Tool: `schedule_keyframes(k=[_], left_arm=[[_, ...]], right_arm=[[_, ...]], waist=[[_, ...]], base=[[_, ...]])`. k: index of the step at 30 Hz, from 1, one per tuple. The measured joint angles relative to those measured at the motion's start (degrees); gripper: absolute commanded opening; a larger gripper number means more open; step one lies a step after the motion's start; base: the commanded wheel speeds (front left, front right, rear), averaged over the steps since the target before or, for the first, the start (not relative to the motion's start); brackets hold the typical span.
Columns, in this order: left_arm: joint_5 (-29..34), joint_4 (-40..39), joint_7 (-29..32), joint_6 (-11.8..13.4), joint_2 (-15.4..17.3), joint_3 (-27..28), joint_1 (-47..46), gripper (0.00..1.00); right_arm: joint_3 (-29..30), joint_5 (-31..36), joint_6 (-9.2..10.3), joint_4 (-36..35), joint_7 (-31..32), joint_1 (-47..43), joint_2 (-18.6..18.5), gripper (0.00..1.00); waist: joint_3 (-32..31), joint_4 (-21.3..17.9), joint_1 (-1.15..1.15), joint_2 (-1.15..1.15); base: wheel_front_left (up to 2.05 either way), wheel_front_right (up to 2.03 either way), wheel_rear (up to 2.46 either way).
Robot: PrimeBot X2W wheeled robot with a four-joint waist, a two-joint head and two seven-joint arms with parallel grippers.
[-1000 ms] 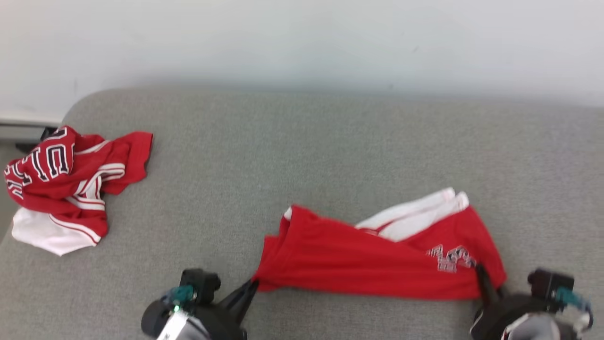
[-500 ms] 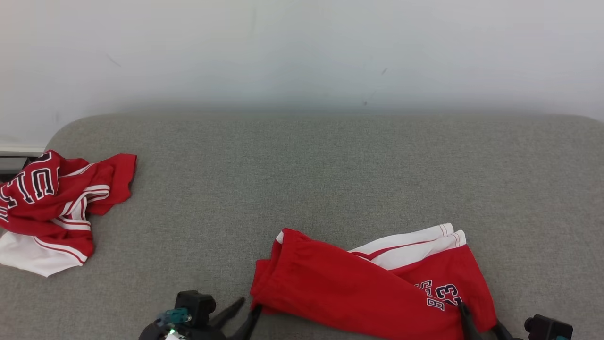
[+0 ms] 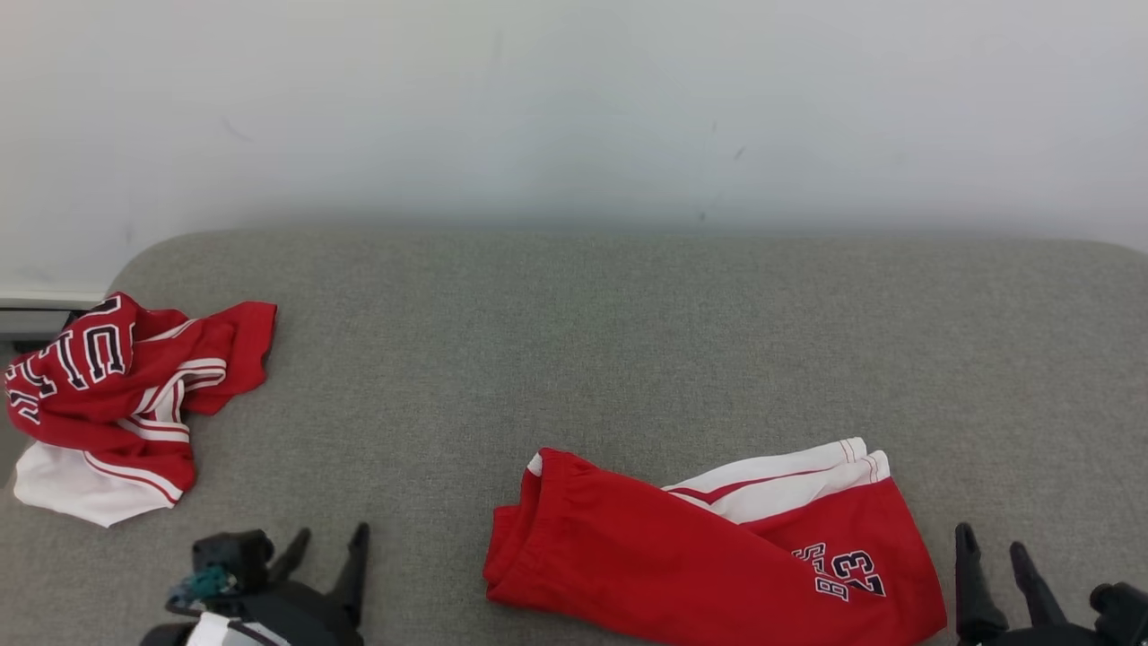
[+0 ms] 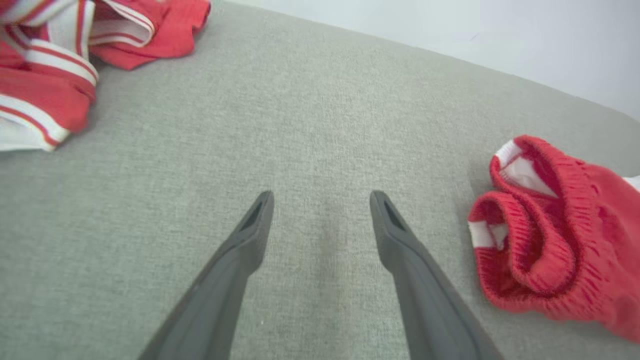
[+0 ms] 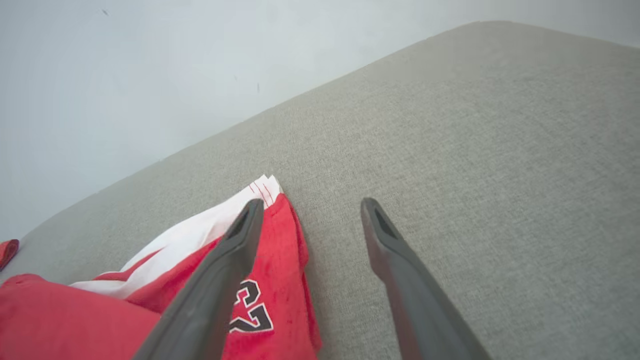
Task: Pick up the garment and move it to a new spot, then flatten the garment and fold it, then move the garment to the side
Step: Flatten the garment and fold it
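The garment, red shorts with white side panels and a "23" print, lies folded lengthwise on the grey cushion at the lower middle right. My left gripper stands open on the bare cushion, well left of the waistband end. My right gripper is open just right of the leg hem, apart from it. In the left wrist view the open left gripper holds nothing and the elastic waistband lies to its right. In the right wrist view the open right gripper has the shorts beside its left finger.
A crumpled red and white jersey with dark lettering lies at the cushion's left edge, also seen as the jersey in the left wrist view. The grey cushion reaches back to a pale wall.
Both grippers opened and let go of the shorts' two ends, then drew outward away from them. The shorts now rest flat. The head camera has tilted, shifting the whole picture.
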State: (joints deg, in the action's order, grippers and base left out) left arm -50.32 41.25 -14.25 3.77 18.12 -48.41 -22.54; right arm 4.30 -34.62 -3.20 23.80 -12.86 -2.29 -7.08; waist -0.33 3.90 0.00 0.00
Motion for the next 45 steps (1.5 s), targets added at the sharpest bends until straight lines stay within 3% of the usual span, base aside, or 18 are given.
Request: schedule_keyframes(k=[4, 13, 21, 33, 45], left_arm=[[2.31, -4.15, 0.00, 3.32, 1.03, 3.89, 0.03, 1.00], [8.34, -14.11, -0.10, 3.36, 1.80, 9.56, 3.07, 1.00], [13.85, -18.35, -0.16, 3.35, -1.70, 18.26, 8.08, 1.00], [18.30, -19.67, -0.16, 3.35, -4.04, 22.50, 13.91, 1.00], [22.20, -22.25, -0.16, 3.35, -4.99, 22.94, 14.45, 1.00]], right_arm=[[0.79, 0.87, 0.97, -4.03, -0.93, -0.10, 0.15, 1.00], [-1.49, 6.09, 1.76, -11.17, -1.36, -1.03, 0.41, 1.00], [-3.28, 9.49, 2.77, -16.22, -1.38, -3.38, 0.55, 1.00], [-4.25, 9.56, 3.48, -18.60, -1.53, -4.46, 1.53, 1.00], [-4.24, 9.55, 3.79, -20.15, -1.48, -4.45, 1.58, 1.00]], waist=[[-1.25, 0.25, 0.00, 0.00], [-4.17, 0.79, 0.00, 0.00], [-6.37, 1.17, 0.00, 0.00], [-6.26, 0.70, 0.00, 0.00], [-5.48, 0.42, 0.01, 0.00]], base=[[0.00, 0.00, 0.00], [0.00, 0.00, 0.00], [0.00, 0.00, 0.00], [0.00, 0.00, 0.00], [0.00, 0.00, 0.00]])
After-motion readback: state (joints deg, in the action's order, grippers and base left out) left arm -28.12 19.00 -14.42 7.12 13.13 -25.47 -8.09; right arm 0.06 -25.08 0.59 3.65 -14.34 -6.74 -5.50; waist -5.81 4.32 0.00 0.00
